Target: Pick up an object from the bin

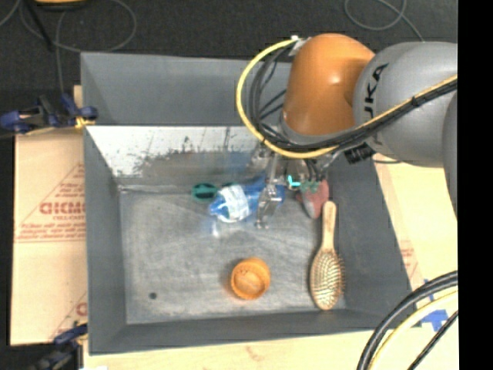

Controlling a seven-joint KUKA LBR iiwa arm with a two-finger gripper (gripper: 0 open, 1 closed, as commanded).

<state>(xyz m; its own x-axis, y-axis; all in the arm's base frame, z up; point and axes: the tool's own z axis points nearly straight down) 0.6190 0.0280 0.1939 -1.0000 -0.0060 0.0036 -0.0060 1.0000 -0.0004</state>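
**Jaws low toward the back of the bin (104, 206), just right of a blue-and-white crumpled thing (231, 203).**

I cannot tell whether the jaws are apart or together. My worry is that a grasp here could catch only a loose fold and slip, or shove it onto the teal thing (204, 191) just beside its left. A reddish thing (314, 197) and the wooden hairbrush (326, 268) crowd the right. The orange round thing (249, 278) lies well apart in front.

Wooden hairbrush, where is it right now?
In the camera view, the hairbrush lies at the bin's right side, head near the front wall, right of the orange object.
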